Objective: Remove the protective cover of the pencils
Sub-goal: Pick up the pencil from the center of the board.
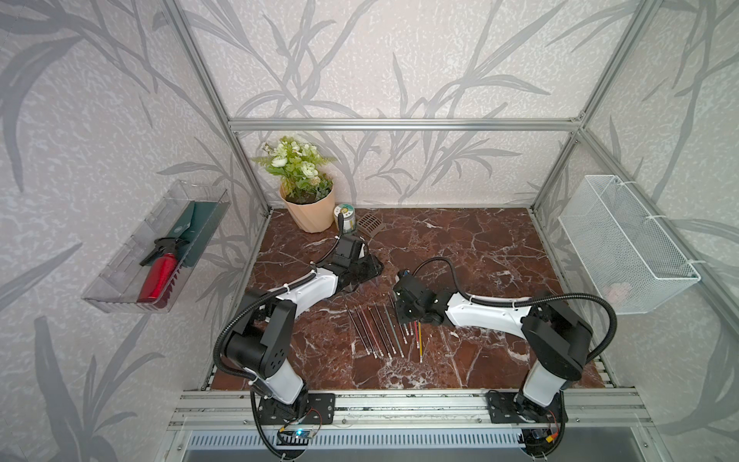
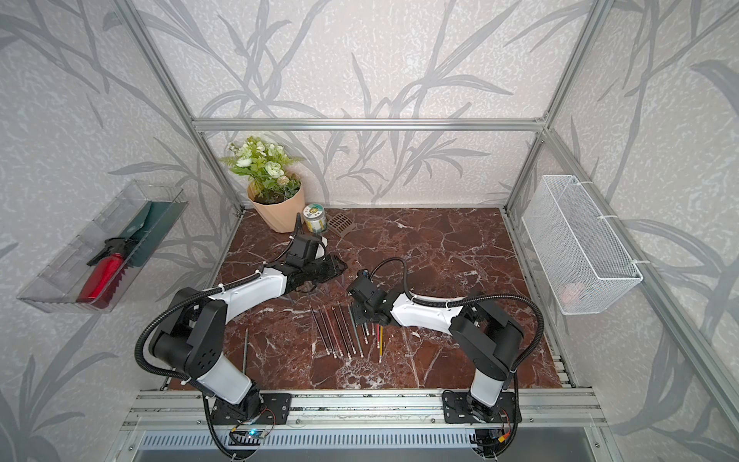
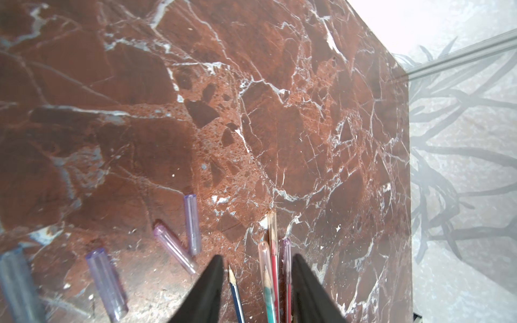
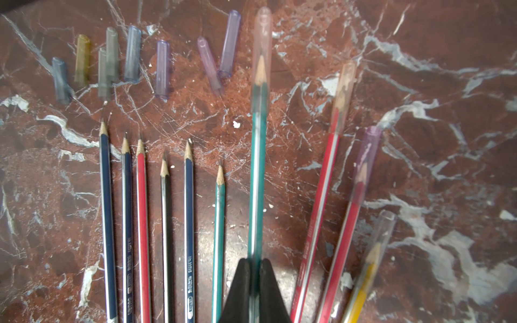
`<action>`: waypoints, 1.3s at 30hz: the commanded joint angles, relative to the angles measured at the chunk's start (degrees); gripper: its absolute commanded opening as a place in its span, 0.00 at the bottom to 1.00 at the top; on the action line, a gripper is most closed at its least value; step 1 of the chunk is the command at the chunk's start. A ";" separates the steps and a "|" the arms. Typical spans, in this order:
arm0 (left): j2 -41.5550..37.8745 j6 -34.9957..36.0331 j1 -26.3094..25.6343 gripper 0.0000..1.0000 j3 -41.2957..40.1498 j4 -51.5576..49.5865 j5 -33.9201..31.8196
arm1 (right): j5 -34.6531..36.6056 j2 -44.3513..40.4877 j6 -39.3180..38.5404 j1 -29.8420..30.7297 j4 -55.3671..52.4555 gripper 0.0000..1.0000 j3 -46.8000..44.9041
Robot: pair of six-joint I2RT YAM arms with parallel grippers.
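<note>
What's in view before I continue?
bare pencils: six, navy, red, black, green; table
capped pencils: four, green, red, yellow; alongside
loose caps: about eight, tinted; beyond tips
lone pencil: one, dark; by left arm
flower pot: one, peach; back-left corner
jar: one, pale; beside pot
grid piece: one, brown; beside jar
spray bottle: one, red; left wall tray
wire basket: one, white; right wall
left gripper: black; open over pencil tips
right gripper: black; shut on green pencil
</note>
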 commanded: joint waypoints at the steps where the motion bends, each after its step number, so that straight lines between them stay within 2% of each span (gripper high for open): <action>1: 0.19 -1.00 -0.20 0.50 -0.46 2.35 1.06 | -0.26 -1.50 -0.59 -0.15 1.60 0.00 0.27; 24: 4.50 -3.81 -0.24 0.45 -0.21 5.74 5.37 | -1.43 -3.87 -1.71 1.07 4.29 0.00 2.23; 39: 4.57 -4.52 -0.24 0.12 -0.52 6.39 6.11 | -2.13 0.06 -1.84 1.33 2.57 0.00 5.96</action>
